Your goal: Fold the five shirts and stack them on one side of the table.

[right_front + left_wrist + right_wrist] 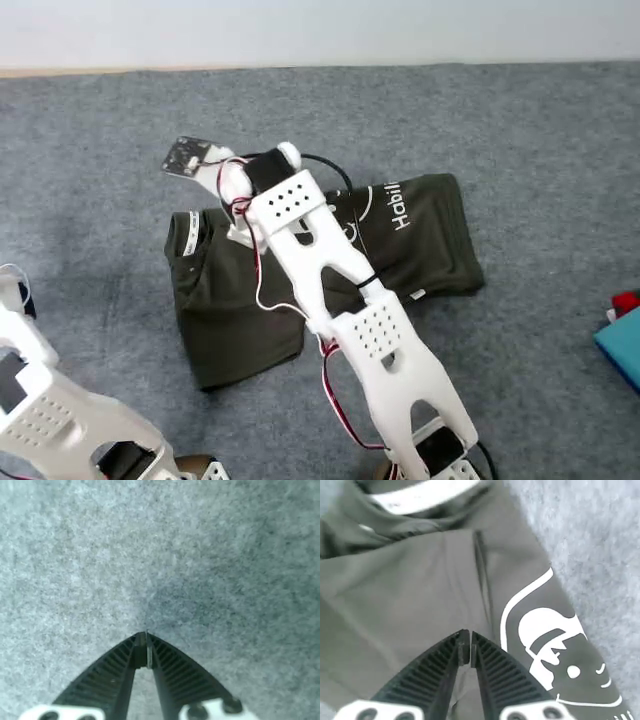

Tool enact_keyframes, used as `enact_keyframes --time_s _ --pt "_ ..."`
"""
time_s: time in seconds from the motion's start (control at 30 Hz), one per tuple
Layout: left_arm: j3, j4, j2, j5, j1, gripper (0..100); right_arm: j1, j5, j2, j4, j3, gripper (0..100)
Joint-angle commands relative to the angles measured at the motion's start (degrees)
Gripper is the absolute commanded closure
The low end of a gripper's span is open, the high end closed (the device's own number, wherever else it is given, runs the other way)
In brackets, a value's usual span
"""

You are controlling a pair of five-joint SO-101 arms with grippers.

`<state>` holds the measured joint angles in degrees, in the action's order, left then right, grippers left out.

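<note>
A dark olive shirt [300, 270] with white print lies partly folded in the middle of the grey felt table [520, 150]. Its white-lined collar [190, 235] points left. The right arm [340, 300] stretches from the front edge across the shirt, and its gripper [465, 650] hangs shut just above the fabric [410, 595] near the collar [420, 495], beside the white printed figure [550, 640]. I cannot see any cloth between its fingertips. My left arm [50, 405] sits at the front left corner. Its gripper [146, 651] is shut over bare felt.
A blue object [622, 345] with something red [626, 300] behind it sits at the right edge. A pale wall [320, 30] runs along the far side. Bare felt surrounds the shirt on all sides.
</note>
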<state>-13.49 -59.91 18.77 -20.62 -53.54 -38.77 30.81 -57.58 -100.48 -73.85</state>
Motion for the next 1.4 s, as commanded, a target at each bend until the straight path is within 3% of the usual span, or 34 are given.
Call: enact_keyframes --time_s 0.0,0.23,0.47,0.67,0.83,1.03,1.37 --pt "1.54 0.62 -4.13 -1.32 -0.09 100 -1.19 -2.11 11.47 -2.59 6.07 98.9" --pt "1.45 0.53 -4.13 -1.32 -0.18 100 -2.77 -4.31 26.59 -2.51 29.45 98.9" --pt "1.45 1.85 -4.13 -1.05 0.00 100 -11.91 -4.57 37.23 -1.63 49.14 98.6" --pt "1.45 2.81 -4.13 -1.05 0.00 100 -16.57 -4.57 44.97 10.86 65.41 88.3" --pt "1.45 2.99 -4.13 -1.05 -0.09 100 -20.35 -4.57 49.54 19.21 79.03 85.4" --pt "1.45 2.99 -4.13 -1.05 -0.09 100 -25.45 -4.57 52.35 27.21 88.53 82.9" --pt "1.80 2.99 -4.13 -0.97 -1.67 100 -25.36 -2.55 47.25 38.64 92.57 81.4"
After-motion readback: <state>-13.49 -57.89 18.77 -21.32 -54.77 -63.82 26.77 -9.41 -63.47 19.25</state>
